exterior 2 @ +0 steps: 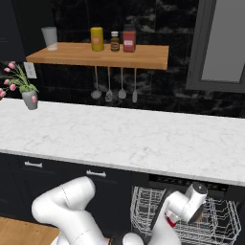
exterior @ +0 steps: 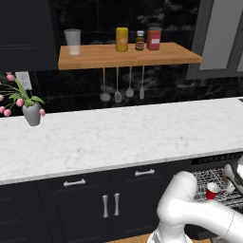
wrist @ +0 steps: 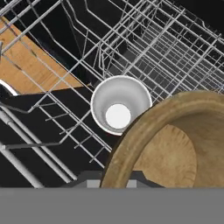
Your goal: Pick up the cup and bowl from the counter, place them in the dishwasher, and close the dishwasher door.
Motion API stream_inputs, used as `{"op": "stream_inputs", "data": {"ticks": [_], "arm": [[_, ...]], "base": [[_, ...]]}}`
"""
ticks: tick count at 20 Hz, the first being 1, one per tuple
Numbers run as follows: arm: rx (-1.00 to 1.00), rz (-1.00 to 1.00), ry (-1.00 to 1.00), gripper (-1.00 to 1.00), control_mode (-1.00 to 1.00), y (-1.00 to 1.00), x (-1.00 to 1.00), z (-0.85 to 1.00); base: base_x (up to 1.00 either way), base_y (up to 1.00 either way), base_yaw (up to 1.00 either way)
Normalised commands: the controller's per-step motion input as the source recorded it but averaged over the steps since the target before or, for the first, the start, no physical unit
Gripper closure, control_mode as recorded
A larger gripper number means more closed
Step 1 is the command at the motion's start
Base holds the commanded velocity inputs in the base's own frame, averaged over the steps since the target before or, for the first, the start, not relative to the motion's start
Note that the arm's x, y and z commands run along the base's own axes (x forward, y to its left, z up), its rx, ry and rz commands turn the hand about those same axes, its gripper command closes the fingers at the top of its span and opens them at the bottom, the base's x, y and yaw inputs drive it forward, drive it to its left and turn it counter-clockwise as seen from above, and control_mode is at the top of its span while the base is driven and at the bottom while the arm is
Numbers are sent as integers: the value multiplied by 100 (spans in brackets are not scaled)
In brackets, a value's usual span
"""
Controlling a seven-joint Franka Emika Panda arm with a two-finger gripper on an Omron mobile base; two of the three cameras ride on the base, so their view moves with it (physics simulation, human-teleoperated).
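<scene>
— Where's the small red cup with the white inside [wrist: 118, 105]?

— Upright in the grey wire rack [wrist: 175, 39] of the black dishwasher [exterior 2: 191, 213].

— And your claw [exterior: 232, 178]?

— Low over that rack, pinched, I think, on the rim of the shallow tan wooden bowl [wrist: 175, 144]; my fingertips are hidden behind it.

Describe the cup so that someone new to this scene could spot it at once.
Find the dishwasher under the right end of the counter, its wire rack pulled out. The cup stands upright in that rack: small, red outside, white inside, beside the wooden bowl.
</scene>
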Motion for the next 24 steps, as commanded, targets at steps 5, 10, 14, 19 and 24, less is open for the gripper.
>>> {"op": "stream_inputs", "data": {"ticks": [5, 10, 14, 19, 24], "arm": [[0, 0, 12, 100, -100, 0, 17, -48], [0, 0, 15, 100, -100, 0, 4, -57], [0, 0, 9, 100, -100, -10, 0, -49], [1, 0, 0, 100, -100, -4, -3, -15], [3, 0, -5, 100, -100, 0, -10, 0]], "base": [[0, 0, 0], [0, 0, 0], [0, 0, 0], [0, 0, 0], [0, 0, 0]]}}
